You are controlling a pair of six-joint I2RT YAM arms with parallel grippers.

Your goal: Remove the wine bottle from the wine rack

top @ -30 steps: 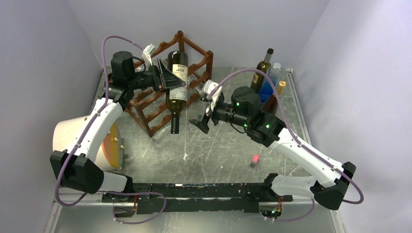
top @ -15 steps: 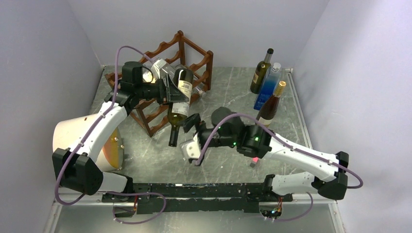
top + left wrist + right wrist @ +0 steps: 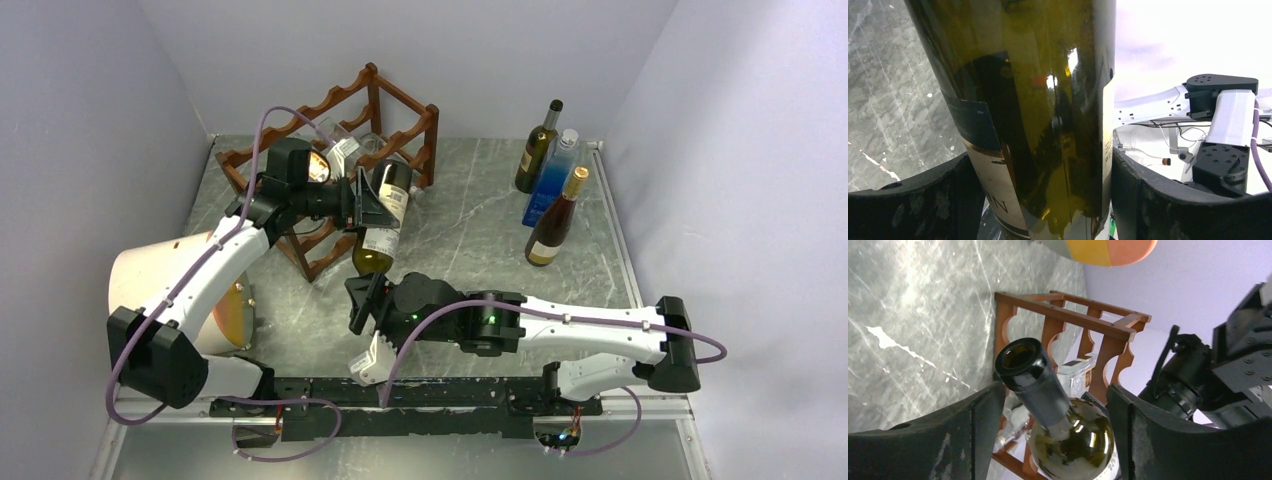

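Green-glass wine bottle | left tool grips body | right tool open round neck

Robot lab: plain-walled test table

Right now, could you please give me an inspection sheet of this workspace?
Surface: grey marbled table, scuffed.
Job's things: wine bottle held in front of the wine rack, neck downward.
Clutter: three standing bottles far right; tan round object left.
End effectors: left end effector shut on the bottle's body; right end effector open, straddling its neck.
Cables: purple cables loop over both arms.
Surroundings: plain pale walls.
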